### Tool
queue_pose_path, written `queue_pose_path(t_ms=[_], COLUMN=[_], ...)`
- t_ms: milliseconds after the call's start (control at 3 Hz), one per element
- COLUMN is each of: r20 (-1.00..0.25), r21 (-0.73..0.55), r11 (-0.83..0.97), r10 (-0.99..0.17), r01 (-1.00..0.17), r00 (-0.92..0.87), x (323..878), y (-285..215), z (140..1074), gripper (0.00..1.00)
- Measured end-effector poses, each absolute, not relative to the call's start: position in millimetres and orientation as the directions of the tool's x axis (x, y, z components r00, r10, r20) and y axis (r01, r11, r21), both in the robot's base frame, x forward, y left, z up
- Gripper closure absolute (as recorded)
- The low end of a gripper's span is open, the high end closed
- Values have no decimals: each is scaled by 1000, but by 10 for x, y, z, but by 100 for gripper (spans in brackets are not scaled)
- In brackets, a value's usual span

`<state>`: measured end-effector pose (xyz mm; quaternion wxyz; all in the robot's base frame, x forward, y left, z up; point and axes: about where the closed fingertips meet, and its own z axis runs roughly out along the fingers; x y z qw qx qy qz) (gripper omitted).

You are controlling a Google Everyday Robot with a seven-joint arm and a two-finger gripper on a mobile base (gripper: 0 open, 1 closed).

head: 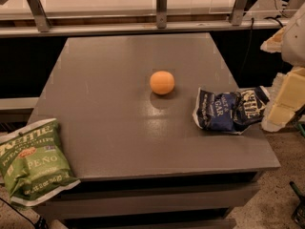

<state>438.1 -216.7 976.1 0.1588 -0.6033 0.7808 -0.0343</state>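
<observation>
My gripper (280,103) comes in from the right edge of the camera view, at the table's right side. Its cream-coloured body touches or overlaps the right end of a crumpled blue chip bag (224,110), which lies on the grey table (109,94) near the right edge. An orange (162,82) rests near the table's middle, to the left of the blue bag and apart from it. A green jalapeño chip bag (32,162) hangs over the table's front left corner.
A railing with metal posts (161,6) runs along the back, behind the table. The table's front edge drops to a speckled floor (276,199). A dark object (299,209) stands on the floor at the lower right.
</observation>
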Motion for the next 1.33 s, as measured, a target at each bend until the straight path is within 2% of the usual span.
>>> queue_pose_path(t_ms=[333, 667, 1000, 1333], r20=[-214, -295, -430, -537], r21=[-251, -313, -340, -313], r11=[269, 265, 292, 330], r10=[-952, -940, -893, -835], r01=[-930, -912, -894, -891], r00=[-218, -172, -128, -121], x=[4399, 4602, 5102, 5627], y=[-2160, -2080, -1816, -1521], z=[9767, 9848, 9926, 9896], gripper=[0, 0, 0, 0])
